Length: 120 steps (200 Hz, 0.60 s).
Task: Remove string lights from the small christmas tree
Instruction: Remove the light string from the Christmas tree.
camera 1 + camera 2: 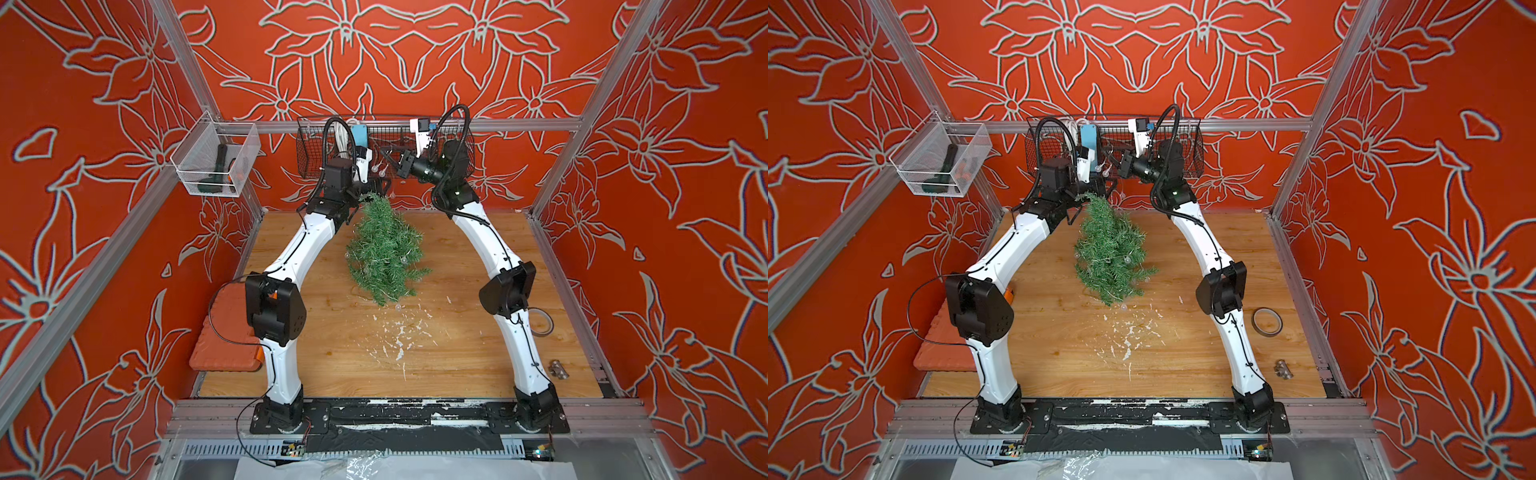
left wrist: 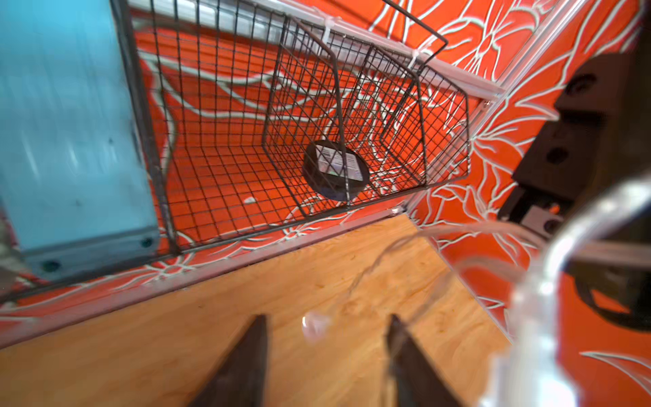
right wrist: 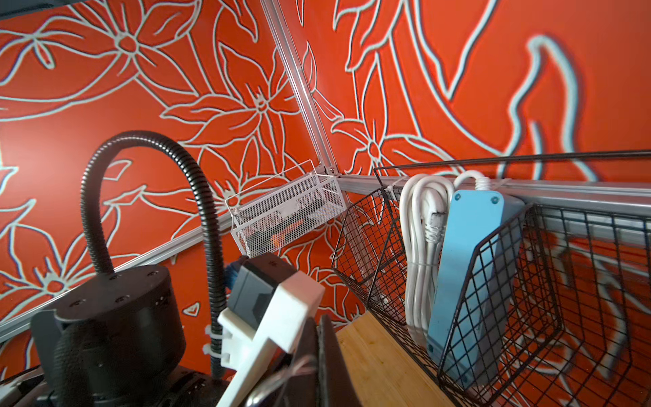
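The small tree [image 1: 384,249] is lying near the middle of the table [image 1: 457,353], with its tip pointing to 12 o'clock, close to the left arm's wrist. The string lights [image 1: 379,168] are running from its branches up to both grippers at 12 o'clock.

The right gripper [image 3: 322,327] is keeping its jaws together, and it seems to be pinching the thin wire. The left gripper [image 2: 327,319] is showing its jaws apart, with a blurred bulb in front of the gap.

The wire is winding through the branches, so I think a hard pull is risking to drag the tree along, or to catch a bulb and snap the wire. The left jaws may also squeeze a bulb instead of the wire.

I am counting one tree, one string, two bulbs hanging between the grippers, and at least three on the tree.
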### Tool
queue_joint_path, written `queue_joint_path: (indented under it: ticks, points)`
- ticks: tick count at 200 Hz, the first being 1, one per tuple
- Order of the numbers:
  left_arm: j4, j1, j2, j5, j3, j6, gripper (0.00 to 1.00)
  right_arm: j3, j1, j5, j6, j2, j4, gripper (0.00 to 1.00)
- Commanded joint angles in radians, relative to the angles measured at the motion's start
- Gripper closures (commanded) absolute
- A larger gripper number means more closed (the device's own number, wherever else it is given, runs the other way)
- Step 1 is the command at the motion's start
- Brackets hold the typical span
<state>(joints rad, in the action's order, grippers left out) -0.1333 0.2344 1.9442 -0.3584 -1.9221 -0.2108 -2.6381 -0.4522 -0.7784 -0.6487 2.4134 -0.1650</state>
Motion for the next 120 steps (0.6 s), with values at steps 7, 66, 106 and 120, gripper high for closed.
queue_joint_path:
  ticks: [7,66,106,120]
  points:
    - [0.055,-0.02,-0.04,0.034,0.017,0.002,0.73,0.031,-0.006,-0.03,-0.023,-0.081,-0.068,1.0]
    - [0.06,-0.055,-0.095,0.147,0.044,-0.044,1.0,0.114,-0.006,-0.021,-0.027,-0.133,-0.082,1.0]
    - [0.054,-0.093,-0.177,0.27,0.079,-0.088,1.0,0.189,-0.005,0.003,-0.013,-0.187,-0.057,0.9]
    - [0.041,-0.104,-0.203,0.3,0.086,-0.103,1.0,0.191,-0.006,0.015,-0.02,-0.193,-0.045,0.73]
